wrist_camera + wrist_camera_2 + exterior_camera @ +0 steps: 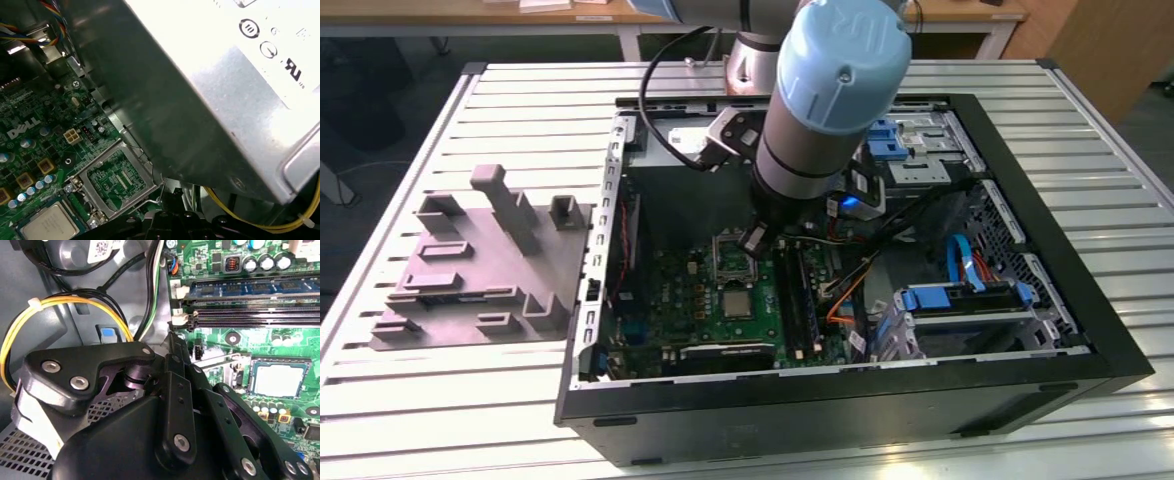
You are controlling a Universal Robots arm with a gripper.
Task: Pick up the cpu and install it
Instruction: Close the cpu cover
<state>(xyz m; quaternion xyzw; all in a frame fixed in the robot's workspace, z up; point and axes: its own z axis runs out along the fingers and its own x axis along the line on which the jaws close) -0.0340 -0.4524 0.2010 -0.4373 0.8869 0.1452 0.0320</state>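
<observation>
1. The open black tower computer case (1067, 330) lay on its side on the slatted white metal table (520, 400), your grey-and-blue robot arm (834, 90) reaching down into it.
2. The green motherboard (680, 300) filled the case floor, its metal-framed socket lid (117, 175) swung open beside the chip.
3. The black linkage gripper (172, 347) hung just above the board near that open frame; its fingers were closed.
4. The small square silvery-grey cpu (736, 303) appeared already seated flat in its socket, seen also in both wrist views (277, 380) (49, 227). Judged from this, check that it sits level and corner-aligned before pressing anything down.
</observation>
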